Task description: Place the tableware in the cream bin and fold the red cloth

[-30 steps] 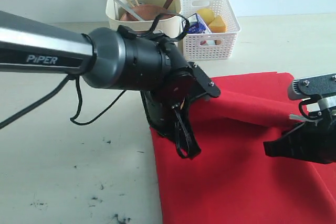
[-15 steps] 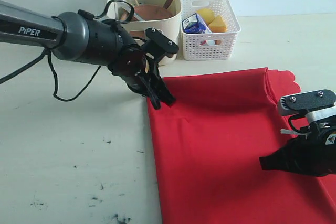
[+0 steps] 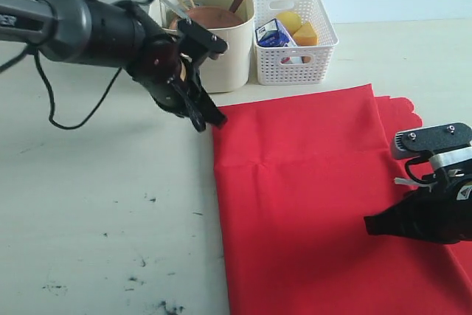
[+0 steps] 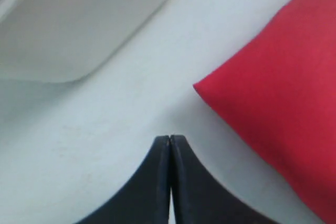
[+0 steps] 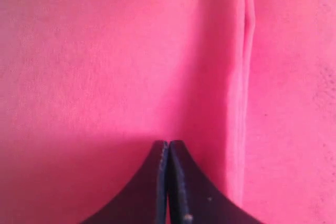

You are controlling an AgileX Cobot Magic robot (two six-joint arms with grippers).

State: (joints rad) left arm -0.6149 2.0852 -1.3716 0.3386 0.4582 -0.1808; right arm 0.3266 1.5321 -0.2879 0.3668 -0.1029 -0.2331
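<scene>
Left gripper (image 4: 169,139), pinched together and empty, hangs over bare table (image 4: 94,124) just off the red cloth (image 4: 278,103) corner. Right gripper (image 5: 168,144), closed and empty too, sits beside a fold ridge.

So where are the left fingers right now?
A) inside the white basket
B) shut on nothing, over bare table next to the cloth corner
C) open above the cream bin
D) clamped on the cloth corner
B: the left wrist view shows the left fingers pressed together with nothing between them, over bare table, with the cloth corner lying apart from them.
</scene>
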